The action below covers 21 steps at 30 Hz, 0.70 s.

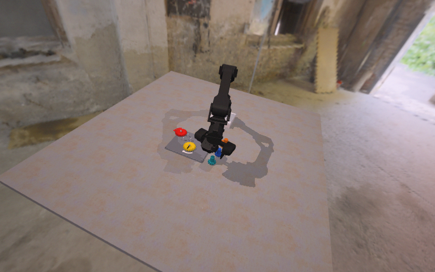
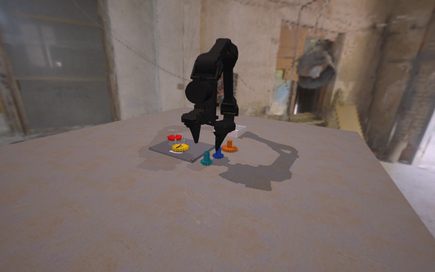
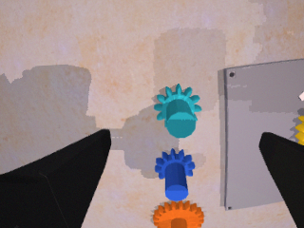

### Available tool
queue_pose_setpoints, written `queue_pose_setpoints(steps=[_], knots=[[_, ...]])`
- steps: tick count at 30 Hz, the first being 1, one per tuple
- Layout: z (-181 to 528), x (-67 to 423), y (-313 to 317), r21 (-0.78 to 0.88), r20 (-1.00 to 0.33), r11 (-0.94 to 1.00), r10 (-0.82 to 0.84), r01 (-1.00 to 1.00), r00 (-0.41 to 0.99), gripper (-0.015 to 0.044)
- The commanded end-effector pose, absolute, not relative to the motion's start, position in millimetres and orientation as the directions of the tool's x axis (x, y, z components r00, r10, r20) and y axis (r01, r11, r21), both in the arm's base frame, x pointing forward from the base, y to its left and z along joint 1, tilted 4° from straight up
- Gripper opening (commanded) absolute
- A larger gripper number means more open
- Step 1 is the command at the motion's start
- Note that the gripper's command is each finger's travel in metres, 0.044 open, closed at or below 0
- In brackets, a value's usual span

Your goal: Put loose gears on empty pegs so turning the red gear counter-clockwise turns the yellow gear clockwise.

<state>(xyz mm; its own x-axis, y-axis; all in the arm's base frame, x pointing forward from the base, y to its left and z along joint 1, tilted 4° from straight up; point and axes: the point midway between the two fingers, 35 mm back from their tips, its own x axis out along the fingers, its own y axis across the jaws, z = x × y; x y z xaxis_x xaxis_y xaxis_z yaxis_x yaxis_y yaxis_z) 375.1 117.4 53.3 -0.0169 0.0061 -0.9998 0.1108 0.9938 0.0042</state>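
Note:
My gripper point(image 3: 186, 139) point(image 2: 207, 146) is open and empty, pointing down above the loose gears and the board's near edge. A teal gear point(image 1: 211, 160) point(image 2: 206, 158) point(image 3: 180, 124), a blue gear point(image 2: 218, 156) point(image 3: 176, 173) and an orange gear point(image 2: 229, 147) point(image 3: 178, 215) stand upright in a row beside the grey board point(image 1: 174, 148) point(image 2: 162, 148) point(image 3: 247, 157). The red gear point(image 1: 180, 132) point(image 2: 174, 137) and the yellow gear point(image 1: 190, 146) point(image 2: 180, 147) with a black stripe sit on the board. Short pegs point(image 1: 187, 138) show between them; their exact layout is too small to tell.
The white arm base point(image 1: 231, 119) point(image 2: 239, 130) stands behind the loose gears, partly hidden by the arm. A white arrow point(image 1: 187, 152) point(image 2: 175, 152) lies beside the yellow gear. The arm's dark shadow falls across the board and table.

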Motion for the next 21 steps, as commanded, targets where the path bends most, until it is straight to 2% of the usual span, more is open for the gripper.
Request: queue_pose_setpoints(steps=[1,21], knots=[[46,373,118,0.005,-1.000,0.993,0.008,0.116,-0.029,0.0440],[19,372,118,0.005,-1.000,0.993,0.008,0.116,-0.029,0.0440]])
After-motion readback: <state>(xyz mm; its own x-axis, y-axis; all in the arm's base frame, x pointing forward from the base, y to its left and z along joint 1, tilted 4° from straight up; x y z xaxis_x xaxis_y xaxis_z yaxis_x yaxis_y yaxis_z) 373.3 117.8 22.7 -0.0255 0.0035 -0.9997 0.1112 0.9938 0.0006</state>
